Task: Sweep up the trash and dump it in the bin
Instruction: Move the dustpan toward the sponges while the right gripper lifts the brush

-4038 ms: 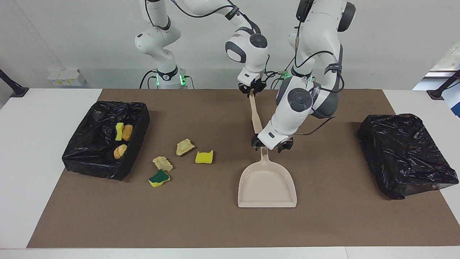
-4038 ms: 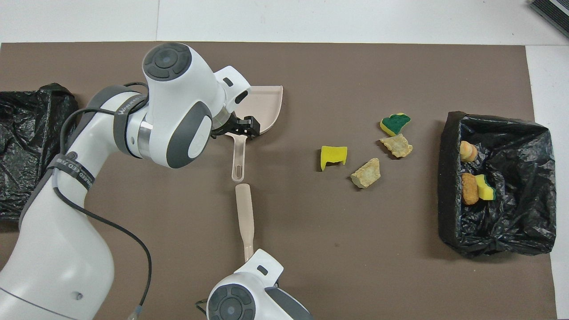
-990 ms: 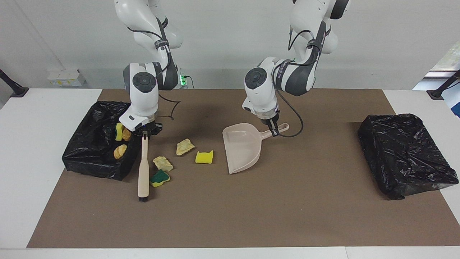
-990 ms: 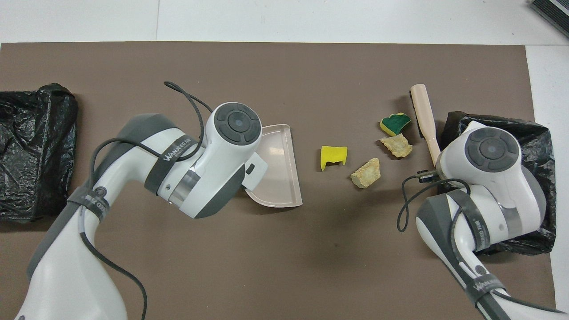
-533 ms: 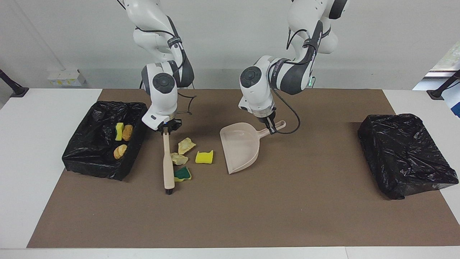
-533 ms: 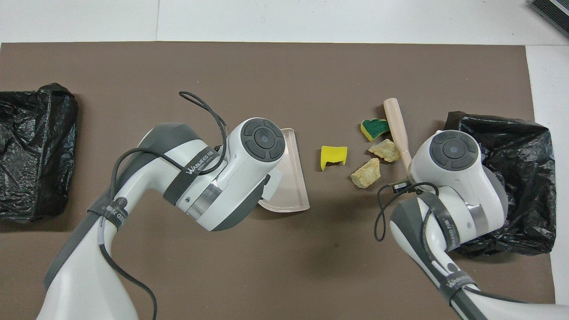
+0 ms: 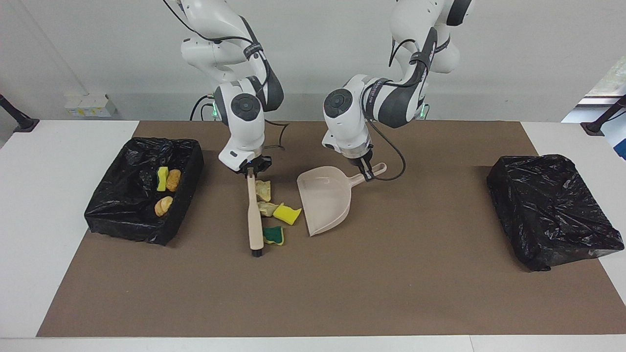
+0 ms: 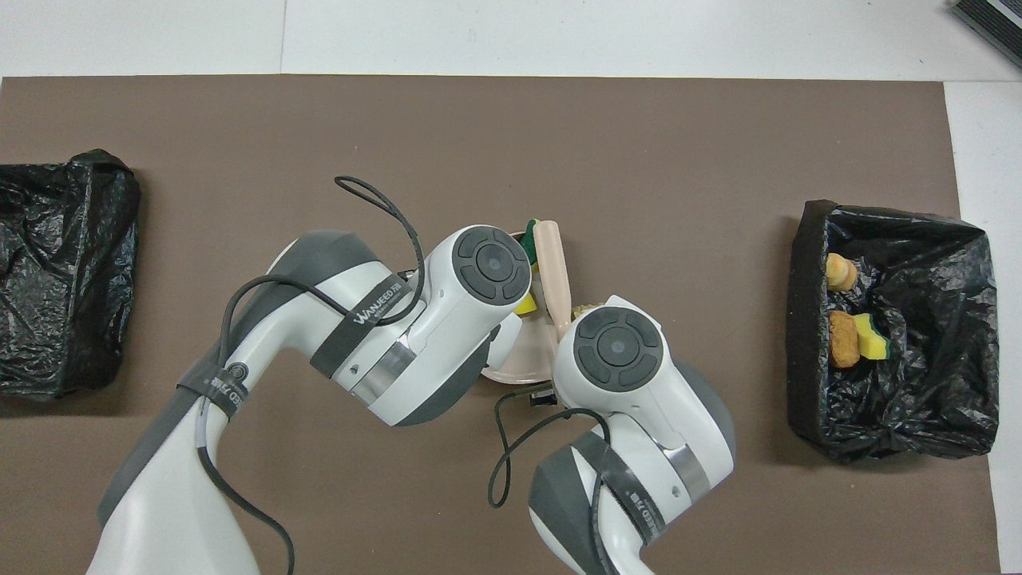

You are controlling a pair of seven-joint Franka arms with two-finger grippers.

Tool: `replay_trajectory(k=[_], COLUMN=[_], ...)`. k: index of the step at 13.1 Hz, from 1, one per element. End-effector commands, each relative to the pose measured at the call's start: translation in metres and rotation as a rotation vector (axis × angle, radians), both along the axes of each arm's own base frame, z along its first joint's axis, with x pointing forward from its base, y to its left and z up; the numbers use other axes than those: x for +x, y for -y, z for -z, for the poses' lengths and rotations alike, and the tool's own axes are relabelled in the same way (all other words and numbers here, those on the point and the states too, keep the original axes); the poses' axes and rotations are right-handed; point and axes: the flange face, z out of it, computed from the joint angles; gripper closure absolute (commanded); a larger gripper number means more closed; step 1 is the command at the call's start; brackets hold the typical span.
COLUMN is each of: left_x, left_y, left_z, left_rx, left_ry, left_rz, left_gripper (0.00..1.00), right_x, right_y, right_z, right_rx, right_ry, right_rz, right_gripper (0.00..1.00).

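The brush point(image 7: 254, 215) has swept the four loose scraps point(image 7: 274, 211) together; they now lie bunched between it and the dustpan point(image 7: 326, 198), the yellow one already in the pan. My right gripper point(image 7: 250, 170) is clamped on the brush handle, my left gripper point(image 7: 368, 174) on the dustpan handle. I'd keep the bristles low and the pan's lip flat on the mat point(image 7: 440, 274). Three more scraps lie in the open bin point(image 7: 188, 161) at the right arm's end.
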Motion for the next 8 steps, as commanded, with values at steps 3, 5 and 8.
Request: replay_trajectory(k=[3, 5, 8], left_x=[-0.007, 0.003, 0.007], left_y=[0.010, 0.002, -0.002], left_z=[0.015, 0.014, 0.011], left_rx=[-0.101, -0.151, -0.158], left_ry=[-0.041, -0.062, -0.069], left_rz=[0.051, 0.084, 0.136], left_gripper=[1.00, 1.00, 1.00], right_x=[-0.003, -0.013, -0.027], right_y=[0.079, 0.111, 0.171], right_z=[-0.074, -0.086, -0.069], right_rx=[-0.023, -0.036, -0.047], right_ry=[-0.070, -0.095, -0.127], right_rz=[-0.011, -0.016, 0.001], right_gripper=[1.00, 1.00, 1.00])
